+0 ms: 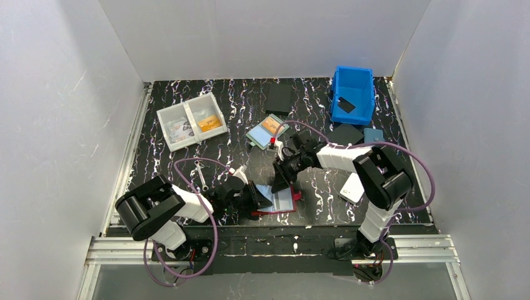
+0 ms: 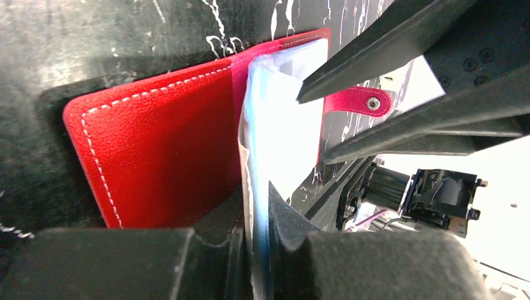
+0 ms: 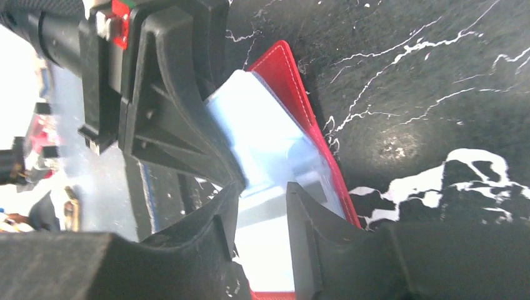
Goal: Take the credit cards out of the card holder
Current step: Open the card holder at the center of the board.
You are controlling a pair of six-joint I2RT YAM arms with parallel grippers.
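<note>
The left gripper is closed on a light-blue sheet, which stands up from the inside of the card holder. The sheet is pinched at its edge, from the side of the card holder opposite to the snap tab. The right gripper is placed on the snap-tab side of the card holder, at the same sheet. Its jaws stand apart and the pale surface shows in the gap, so nothing is seen to be clamped there.

The card holder itself lies spread open on the black marbled table, red outside downward, between the two grippers.

As for the progress, the opening of the card holder is judged as done, and one sheet is raised from it. Whether this sheet is one of the credit cards or only a sleeve of the card holder cannot be told. No light-blue card is seen lying apart from the card holder, so the taking out is judged as hardly begun. What is left, it seems, is that the cards are drawn fully free of the card holder and laid down beside it.
</note>
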